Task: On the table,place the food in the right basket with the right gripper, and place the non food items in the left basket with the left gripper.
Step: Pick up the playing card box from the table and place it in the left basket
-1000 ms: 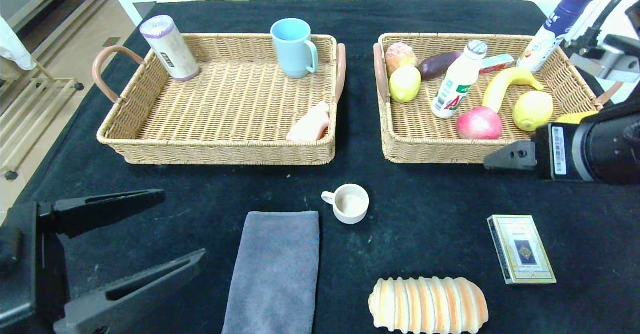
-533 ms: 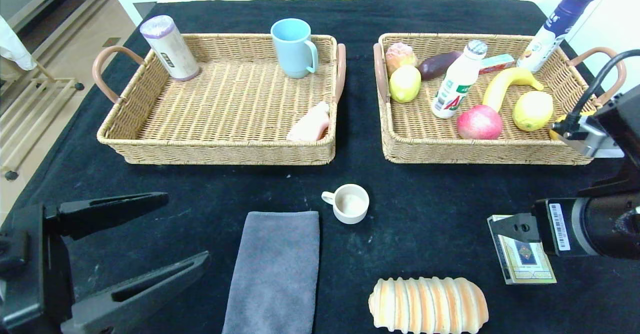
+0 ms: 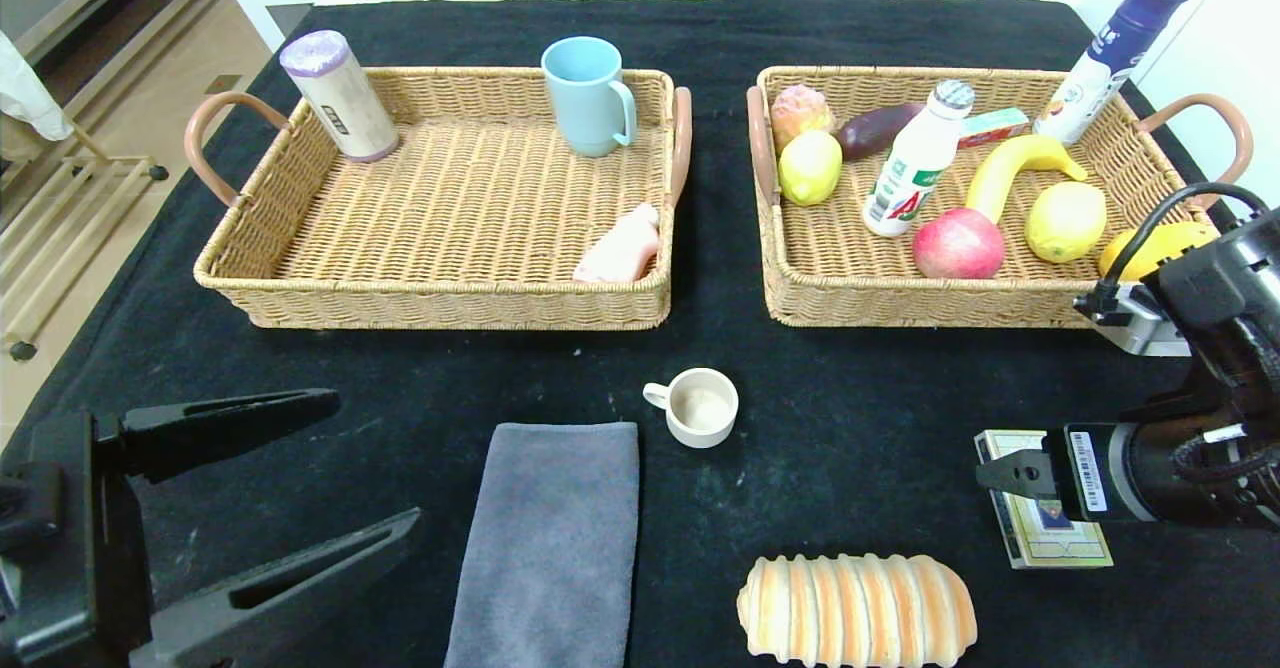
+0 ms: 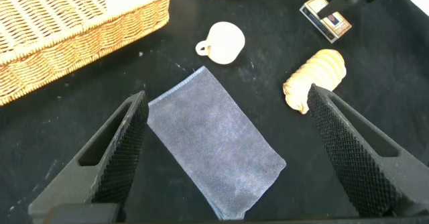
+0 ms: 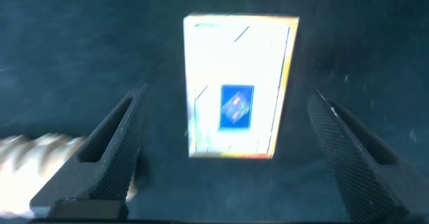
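Note:
A ridged bread loaf (image 3: 857,608) lies at the table's front edge. Beside it are a card box (image 3: 1052,540), a small white cup (image 3: 700,406) and a flat grey towel (image 3: 555,538). My right gripper (image 3: 1005,475) hangs open over the card box (image 5: 238,86), which sits just beyond its fingertips (image 5: 224,137), with the bread to one side. My left gripper (image 3: 375,463) stands open at the front left, touching nothing. In its wrist view the towel (image 4: 214,150) lies under the open jaws (image 4: 226,100), with the cup (image 4: 223,43) and bread (image 4: 315,76) beyond.
The left basket (image 3: 430,288) holds a cylindrical can (image 3: 340,96), a blue mug (image 3: 590,96) and a pink item (image 3: 622,246). The right basket (image 3: 930,293) holds fruit, two bottles and a snack. A yellow, mango-like fruit sits in its front right corner.
My right arm has come back from the right basket's front edge toward me and now hangs over the card box. The left gripper has barely shifted.

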You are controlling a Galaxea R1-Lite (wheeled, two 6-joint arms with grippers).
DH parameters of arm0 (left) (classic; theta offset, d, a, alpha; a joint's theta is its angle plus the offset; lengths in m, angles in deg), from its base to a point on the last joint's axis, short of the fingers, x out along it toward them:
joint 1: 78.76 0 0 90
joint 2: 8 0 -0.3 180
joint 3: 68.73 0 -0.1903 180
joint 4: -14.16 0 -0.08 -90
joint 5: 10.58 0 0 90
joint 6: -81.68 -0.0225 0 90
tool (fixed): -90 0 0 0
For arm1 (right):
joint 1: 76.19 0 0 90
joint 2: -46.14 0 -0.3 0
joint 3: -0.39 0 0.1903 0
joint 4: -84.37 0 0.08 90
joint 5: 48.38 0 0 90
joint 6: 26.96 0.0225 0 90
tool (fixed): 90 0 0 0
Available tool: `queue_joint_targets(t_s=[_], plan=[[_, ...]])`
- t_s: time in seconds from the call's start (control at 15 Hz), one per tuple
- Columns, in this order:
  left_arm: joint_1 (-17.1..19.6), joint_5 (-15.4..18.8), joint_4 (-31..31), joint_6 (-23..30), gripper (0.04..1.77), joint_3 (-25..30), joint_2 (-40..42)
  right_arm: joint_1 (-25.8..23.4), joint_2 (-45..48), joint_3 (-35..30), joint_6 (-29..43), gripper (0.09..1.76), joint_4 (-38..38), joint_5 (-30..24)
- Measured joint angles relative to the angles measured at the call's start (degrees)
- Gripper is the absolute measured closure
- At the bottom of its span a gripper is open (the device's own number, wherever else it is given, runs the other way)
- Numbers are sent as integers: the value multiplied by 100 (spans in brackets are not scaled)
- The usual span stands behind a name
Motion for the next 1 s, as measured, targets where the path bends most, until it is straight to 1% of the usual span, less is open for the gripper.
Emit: queue_joint_targets(t_s=[0.2, 0.6, 0.67, 0.73, 0.87, 0.93, 1.0], plan=[[-2, 0, 4, 0, 9, 9, 0, -168, -146, -176, -135, 15, 173, -91], [0, 0, 9, -44, 9, 9, 11, -268, -315, -210, -140, 15, 204, -91], [0, 0, 9, -44, 9, 9, 13, -282, -336, -217, -141, 22, 232, -88], [0, 0, 9, -46, 9, 11, 15, -284, -351, -229, -140, 39, 280, -91], [0, 0, 11, -46, 9, 11, 22, -284, -384, -251, -138, 69, 345, -102], [0, 0, 9, -46, 9, 11, 24, -284, -397, -256, -138, 75, 350, -96], [0, -2, 9, -51, 9, 11, 24, -284, -406, -260, -135, 77, 347, -94]])
